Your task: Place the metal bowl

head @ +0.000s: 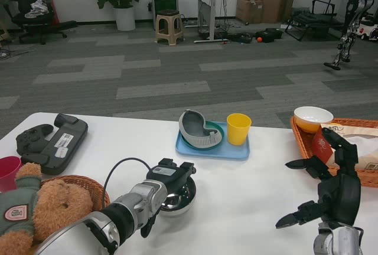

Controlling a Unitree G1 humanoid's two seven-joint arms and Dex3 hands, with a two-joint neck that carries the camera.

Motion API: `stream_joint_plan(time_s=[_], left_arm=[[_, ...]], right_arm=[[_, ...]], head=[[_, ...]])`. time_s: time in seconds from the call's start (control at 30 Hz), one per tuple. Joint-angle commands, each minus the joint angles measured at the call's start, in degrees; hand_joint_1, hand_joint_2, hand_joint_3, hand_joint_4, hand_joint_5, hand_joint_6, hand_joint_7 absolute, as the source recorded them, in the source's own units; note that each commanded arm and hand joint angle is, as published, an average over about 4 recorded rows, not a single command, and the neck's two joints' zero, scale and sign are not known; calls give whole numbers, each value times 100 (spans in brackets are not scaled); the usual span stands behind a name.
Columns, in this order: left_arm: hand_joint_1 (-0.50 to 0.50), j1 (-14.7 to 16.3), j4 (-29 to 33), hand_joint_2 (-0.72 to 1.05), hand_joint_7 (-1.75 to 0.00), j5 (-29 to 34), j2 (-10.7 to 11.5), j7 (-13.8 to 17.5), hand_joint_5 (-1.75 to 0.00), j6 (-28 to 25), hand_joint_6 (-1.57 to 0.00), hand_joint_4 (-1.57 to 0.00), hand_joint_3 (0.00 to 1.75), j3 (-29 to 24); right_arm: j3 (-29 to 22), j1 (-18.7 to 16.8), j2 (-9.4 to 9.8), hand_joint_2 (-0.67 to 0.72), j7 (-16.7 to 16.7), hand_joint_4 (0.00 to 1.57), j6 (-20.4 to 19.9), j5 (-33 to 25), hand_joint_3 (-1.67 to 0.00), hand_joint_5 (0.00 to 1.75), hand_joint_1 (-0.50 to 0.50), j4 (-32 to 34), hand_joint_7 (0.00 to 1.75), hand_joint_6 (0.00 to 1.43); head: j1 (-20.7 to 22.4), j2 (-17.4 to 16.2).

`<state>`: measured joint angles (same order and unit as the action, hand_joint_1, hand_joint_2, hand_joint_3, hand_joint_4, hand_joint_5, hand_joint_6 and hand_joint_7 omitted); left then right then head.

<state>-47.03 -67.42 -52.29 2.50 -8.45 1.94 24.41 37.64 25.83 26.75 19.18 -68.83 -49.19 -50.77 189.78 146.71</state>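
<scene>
- left robot hand point(171, 179) grips the shiny round metal bowl point(179, 200) on the near white desk point(248, 190)
- right robot hand point(328, 184) released, spread
- furry teddy bear point(44, 211) in wicker basket point(88, 185) at left
- blue tray point(209, 147) farther back

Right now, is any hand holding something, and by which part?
The left hand holds the metal bowl from above, at its rim, as far as can be seen. The right hand is open and holds nothing.

near left: metal bowl point(177, 200) on white table point(254, 178)
centre: blue tray point(211, 146) holding yellow cup point(238, 128)
far right: orange wicker basket point(366, 178)
</scene>
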Motion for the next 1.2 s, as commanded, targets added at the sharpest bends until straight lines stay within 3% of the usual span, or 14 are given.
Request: stream_joint_plan(time_s=[0.03,0.27,0.4,0.63,1.0,1.13,1.2], left_arm=[[-48,146,-65,5,-42,4,-21,122,-31,60,0,0,0,-17],[-48,381,324,-28,-37,-70,-10,102,-18,221,0,0,0,-483],[-46,532,581,-41,-31,-88,-4,102,-21,324,0,0,0,-881],[-46,1051,1526,-61,-21,136,-21,85,-21,1133,0,0,0,-2221],[-46,1609,2805,-64,-21,1380,-30,41,-21,2025,0,0,0,-3122],[-46,1741,2976,-64,-21,2158,-30,-3,-21,2750,0,0,0,-3403],[-46,1824,2990,-59,-21,2852,-26,-3,-15,3220,0,0,0,-3465]], right_arm=[[4,7,-3,72,25,94,-26,-22,0,107,29,17,91,0],[-2,-1,-10,72,25,94,-26,-29,0,107,29,26,91,0],[-2,-8,-12,72,25,94,-26,-29,0,107,29,32,91,0],[-24,-8,-12,72,25,94,-26,-25,0,107,29,54,91,0],[-59,-69,-12,72,16,94,-26,-20,0,107,29,116,91,0],[-68,-83,-12,72,20,94,-26,-20,0,107,29,151,91,0],[-86,-96,-12,72,25,94,-26,-20,0,107,29,177,91,0]], head=[[4,-1],[17,-6],[30,-8],[62,-34],[20,-16],[15,-9],[-34,67]])
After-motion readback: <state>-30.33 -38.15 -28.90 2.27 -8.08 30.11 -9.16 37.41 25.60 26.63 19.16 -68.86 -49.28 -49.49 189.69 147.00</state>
